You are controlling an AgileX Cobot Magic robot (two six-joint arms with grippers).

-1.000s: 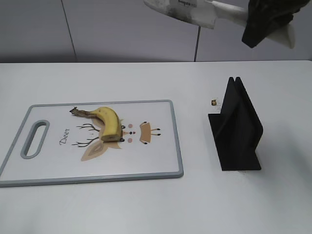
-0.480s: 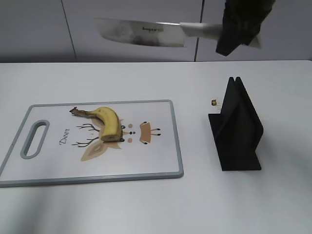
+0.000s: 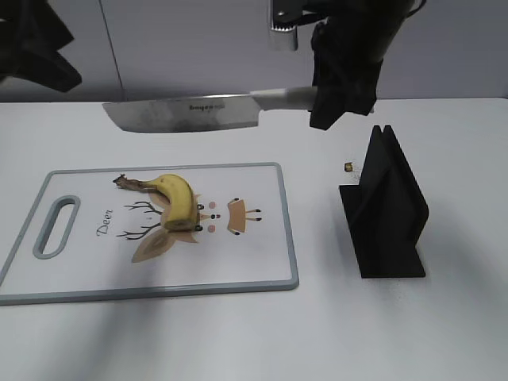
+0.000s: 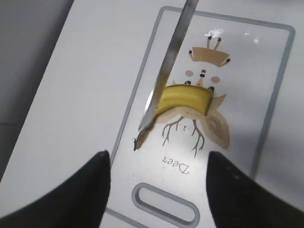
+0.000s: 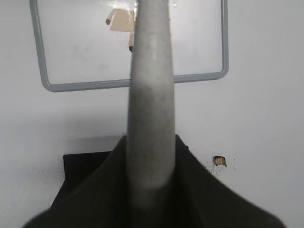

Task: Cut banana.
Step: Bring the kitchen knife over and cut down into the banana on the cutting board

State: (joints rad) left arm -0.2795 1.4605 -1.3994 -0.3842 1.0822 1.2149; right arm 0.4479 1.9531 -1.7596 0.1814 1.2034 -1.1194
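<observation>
A yellow banana (image 3: 176, 198) with a cut end lies on the white cutting board (image 3: 238, 266) with a deer drawing. It also shows in the left wrist view (image 4: 185, 99). My right gripper (image 3: 340, 95) is shut on the grey handle of a cleaver knife (image 3: 186, 113). The blade hangs level in the air above the board's far edge, above the banana. The handle (image 5: 149, 95) fills the right wrist view. My left gripper (image 4: 156, 190) is open and empty, high above the board's handle slot (image 4: 164, 211). Its arm (image 3: 36, 48) shows at the top left.
A black knife stand (image 3: 386, 210) stands right of the board. A small brown scrap (image 3: 348, 167) lies on the white table beside the stand. It also shows in the right wrist view (image 5: 219, 160).
My right gripper has come down and to the left with the knife, bringing the blade over the board. My left arm has come into view at the top left.
</observation>
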